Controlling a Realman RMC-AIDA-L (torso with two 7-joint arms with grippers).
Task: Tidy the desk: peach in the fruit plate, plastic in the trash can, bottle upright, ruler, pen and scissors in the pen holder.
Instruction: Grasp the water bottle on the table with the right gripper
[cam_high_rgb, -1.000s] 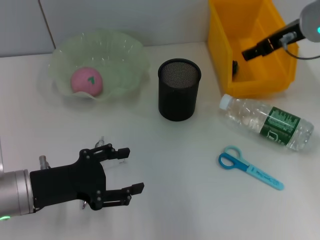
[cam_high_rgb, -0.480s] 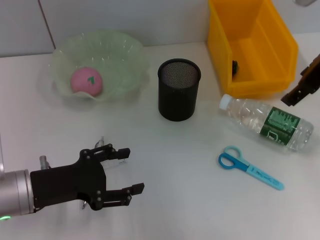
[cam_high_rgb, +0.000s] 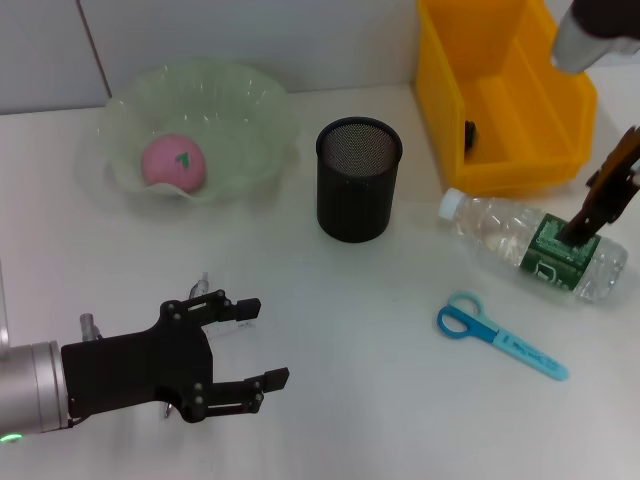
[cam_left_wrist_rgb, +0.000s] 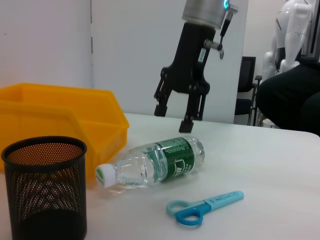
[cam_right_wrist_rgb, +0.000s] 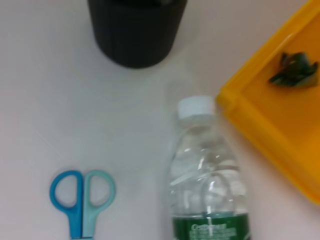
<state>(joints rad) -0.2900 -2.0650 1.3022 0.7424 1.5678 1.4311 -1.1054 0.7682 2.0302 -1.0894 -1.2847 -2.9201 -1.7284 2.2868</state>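
Observation:
The clear bottle (cam_high_rgb: 535, 247) with a green label lies on its side right of the black mesh pen holder (cam_high_rgb: 358, 180). My right gripper (cam_high_rgb: 598, 200) hangs open just above the bottle's label, apart from it; it also shows in the left wrist view (cam_left_wrist_rgb: 173, 117). The blue scissors (cam_high_rgb: 500, 335) lie flat in front of the bottle. The pink peach (cam_high_rgb: 173, 163) sits in the pale green fruit plate (cam_high_rgb: 250, 110). A dark scrap of plastic (cam_high_rgb: 469, 135) lies in the yellow bin (cam_high_rgb: 530, 170). My left gripper (cam_high_rgb: 262, 342) is open and empty at the front left.
A clear flat thing (cam_high_rgb: 200, 285) shows partly under my left gripper. In the right wrist view the bottle (cam_right_wrist_rgb: 207, 170) points its cap at the pen holder (cam_right_wrist_rgb: 135, 30), with the scissors (cam_right_wrist_rgb: 82, 200) beside it and the bin (cam_right_wrist_rgb: 270, 130) close by.
My right gripper has moved from over the yellow bin down to just above the lying bottle. My left arm has not moved.

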